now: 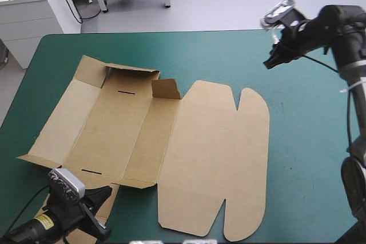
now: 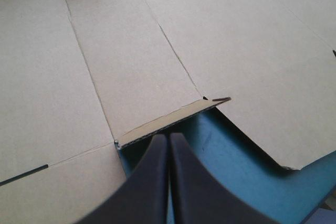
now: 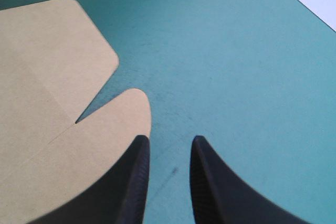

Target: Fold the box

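Observation:
The brown box (image 1: 189, 158) lies as a cut sheet on the teal-green cover, its wide lid panel with rounded flaps (image 1: 251, 118) flat at the right. At the far left end, short flaps (image 1: 166, 88) stand partly raised. My left gripper (image 1: 106, 192) is at the sheet's near edge, shut. Its tip (image 2: 168, 139) points at the slightly lifted end of a narrow panel (image 2: 168, 119), with no board between the fingers. My right gripper (image 1: 271, 61) hangs above the table's far right, open (image 3: 169, 142), beside a rounded lid flap (image 3: 115, 124) below it.
Bare teal-green cover (image 1: 309, 141) shows to the right of the sheet and along the far edge. A strip of brown board (image 1: 108, 212) lies under my left arm near the front edge.

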`<state>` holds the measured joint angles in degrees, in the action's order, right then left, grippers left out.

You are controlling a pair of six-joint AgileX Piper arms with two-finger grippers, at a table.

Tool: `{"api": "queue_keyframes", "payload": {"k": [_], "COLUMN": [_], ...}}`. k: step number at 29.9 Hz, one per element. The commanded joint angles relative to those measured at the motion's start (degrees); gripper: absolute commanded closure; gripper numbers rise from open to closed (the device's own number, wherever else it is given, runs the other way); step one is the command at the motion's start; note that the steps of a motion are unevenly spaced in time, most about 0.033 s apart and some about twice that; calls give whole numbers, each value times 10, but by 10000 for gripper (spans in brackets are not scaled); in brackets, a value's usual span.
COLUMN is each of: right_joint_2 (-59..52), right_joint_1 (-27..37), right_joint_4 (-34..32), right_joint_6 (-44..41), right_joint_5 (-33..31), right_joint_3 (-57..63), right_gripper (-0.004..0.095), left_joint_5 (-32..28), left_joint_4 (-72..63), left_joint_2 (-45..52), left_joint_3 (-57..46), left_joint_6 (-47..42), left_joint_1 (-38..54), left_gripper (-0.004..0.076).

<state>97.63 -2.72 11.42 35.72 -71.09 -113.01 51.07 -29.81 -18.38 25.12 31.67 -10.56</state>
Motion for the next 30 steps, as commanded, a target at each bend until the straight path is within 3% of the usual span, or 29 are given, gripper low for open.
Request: {"api": "queue_keyframes", "payload": {"k": [1, 6, 9, 14, 20, 26, 30], "right_joint_2": [-82, -187, -261, -393, -524, -595, -611], "right_joint_1": [70, 156, 182, 183, 183, 183, 183], "right_joint_4": [56, 27, -11, -30, -24, 17, 17], "right_joint_6": [-27, -87, -123, -174, -211, -213, -213], "right_joint_5": [-6, 0, 24, 60, 60, 47, 46], "right_joint_3": [0, 84, 178, 343, 514, 593, 610], "right_gripper": [782, 926, 927, 927, 927, 927, 927], "left_joint_5": [-30, -30, -30, -30, -29, -30, -18], "left_joint_4": [-21, -21, -21, -18, -18, -7, -7], "left_joint_2": [-5, -5, -5, -6, -6, -36, -107], "left_joint_3": [17, 17, 17, 17, 17, 53, 128], "left_joint_6": [-4, -4, -4, -15, -15, -86, -100], "left_joint_1": [-2, -2, -2, -2, -2, -2, -2], "left_gripper": [732, 732, 732, 732, 732, 732, 732]}}
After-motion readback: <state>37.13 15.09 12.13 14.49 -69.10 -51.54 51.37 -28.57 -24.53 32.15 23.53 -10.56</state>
